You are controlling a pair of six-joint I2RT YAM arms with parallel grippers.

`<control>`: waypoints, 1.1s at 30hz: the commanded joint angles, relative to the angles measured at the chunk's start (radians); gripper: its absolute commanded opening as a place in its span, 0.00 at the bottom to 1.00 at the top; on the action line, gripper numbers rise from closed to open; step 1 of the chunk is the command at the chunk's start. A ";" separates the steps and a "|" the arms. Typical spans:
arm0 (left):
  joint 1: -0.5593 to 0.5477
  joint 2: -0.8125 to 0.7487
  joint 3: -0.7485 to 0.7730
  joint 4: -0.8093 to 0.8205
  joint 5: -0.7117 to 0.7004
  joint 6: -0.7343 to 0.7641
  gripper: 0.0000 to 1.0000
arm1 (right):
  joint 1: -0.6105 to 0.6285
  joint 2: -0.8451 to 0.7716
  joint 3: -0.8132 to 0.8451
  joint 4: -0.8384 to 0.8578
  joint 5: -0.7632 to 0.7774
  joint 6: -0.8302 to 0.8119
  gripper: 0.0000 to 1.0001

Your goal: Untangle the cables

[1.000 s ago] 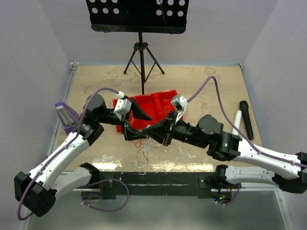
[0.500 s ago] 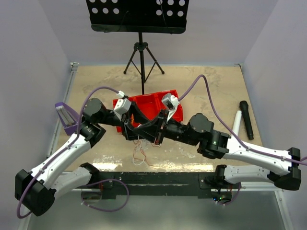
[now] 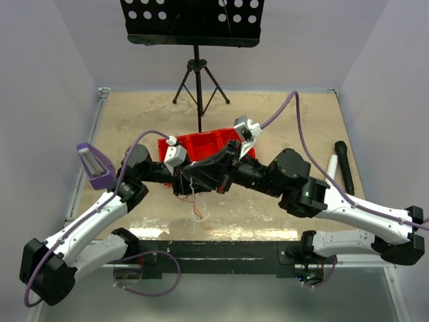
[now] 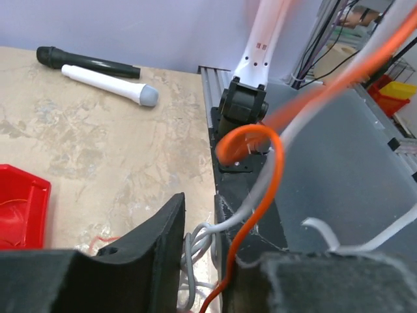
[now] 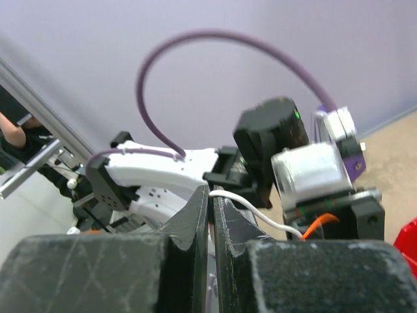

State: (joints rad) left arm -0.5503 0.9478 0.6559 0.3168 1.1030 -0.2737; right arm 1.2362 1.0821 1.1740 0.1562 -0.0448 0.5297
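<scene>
From above I can't see where the cables meet the left gripper and right gripper; they cover that spot. On my left wrist feed the nearest strands are blurred.

Left fingers narrowly apart; right fingers together.

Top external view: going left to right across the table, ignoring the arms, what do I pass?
Purple stand → red bin → white microphone → black microphone. The cables and the tripod overlap the bin's span, so they are left out.
</scene>
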 commanded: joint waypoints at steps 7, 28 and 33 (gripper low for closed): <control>-0.002 -0.032 -0.070 -0.129 -0.054 0.243 0.20 | 0.000 -0.039 0.237 -0.004 0.043 -0.085 0.06; -0.003 -0.079 -0.168 -0.268 -0.107 0.559 0.16 | 0.002 0.012 0.757 -0.227 0.292 -0.309 0.03; -0.003 -0.092 -0.173 -0.283 -0.114 0.590 0.16 | 0.000 0.018 0.898 -0.291 0.373 -0.365 0.03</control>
State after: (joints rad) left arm -0.5529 0.8352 0.5491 0.2127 1.0092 0.2512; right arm 1.2369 1.1900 1.8748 -0.4206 0.2295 0.2443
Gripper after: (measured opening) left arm 0.168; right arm 0.043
